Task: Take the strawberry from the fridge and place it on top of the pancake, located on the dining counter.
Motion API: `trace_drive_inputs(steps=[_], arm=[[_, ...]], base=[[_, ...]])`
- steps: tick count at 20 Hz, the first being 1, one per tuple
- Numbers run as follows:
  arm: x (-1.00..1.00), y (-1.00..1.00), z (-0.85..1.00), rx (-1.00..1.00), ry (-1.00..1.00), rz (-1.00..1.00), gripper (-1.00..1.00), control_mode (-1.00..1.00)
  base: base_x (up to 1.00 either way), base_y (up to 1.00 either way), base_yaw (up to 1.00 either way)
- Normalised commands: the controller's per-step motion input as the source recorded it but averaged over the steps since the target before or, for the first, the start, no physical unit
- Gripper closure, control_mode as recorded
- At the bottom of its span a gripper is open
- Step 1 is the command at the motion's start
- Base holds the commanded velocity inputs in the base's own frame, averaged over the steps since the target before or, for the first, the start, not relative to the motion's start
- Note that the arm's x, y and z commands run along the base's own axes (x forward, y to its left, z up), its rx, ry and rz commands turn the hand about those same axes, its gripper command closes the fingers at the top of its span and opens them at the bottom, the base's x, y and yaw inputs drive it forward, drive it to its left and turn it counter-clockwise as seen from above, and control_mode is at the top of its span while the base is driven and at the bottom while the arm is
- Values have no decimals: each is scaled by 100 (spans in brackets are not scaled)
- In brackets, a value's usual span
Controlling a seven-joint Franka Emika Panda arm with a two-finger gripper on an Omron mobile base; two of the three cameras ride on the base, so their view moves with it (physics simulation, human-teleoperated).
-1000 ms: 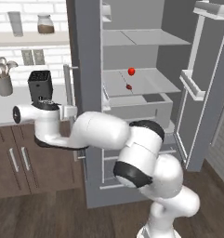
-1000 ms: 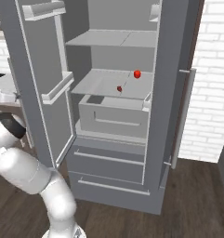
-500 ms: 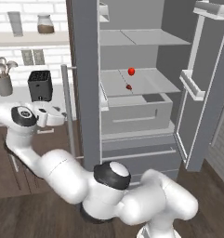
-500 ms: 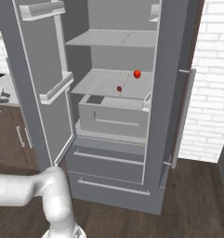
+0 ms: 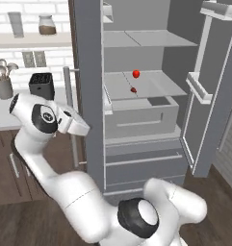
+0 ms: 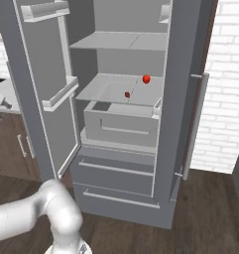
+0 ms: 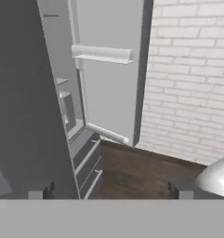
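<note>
Strawberry (image 5: 135, 73) on fridge (image 5: 88, 96) shelf, small dark red item (image 5: 133, 90) beside it.

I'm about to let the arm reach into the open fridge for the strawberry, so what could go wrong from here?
1. The arm is folded left of the fridge, beside its open left door; swinging in could clip that door's edge.
2. The strawberry sits on the middle shelf near a smaller dark red item; the open gripper might go for the wrong one.
3. The strawberry is small and round, so a nudge may roll it away.
</note>
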Motion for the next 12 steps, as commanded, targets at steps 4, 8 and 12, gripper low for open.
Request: trace_drive_inputs(steps=[4, 8, 12], arm=[[-77, -100, 10, 4, 23, 16, -100, -100], [-46, -95, 0, -1, 1, 23, -100, -100], [-23, -95, 0, -11, 0, 18, -100, -100]], base=[[0, 0, 0], [0, 0, 0], [0, 0, 0]])
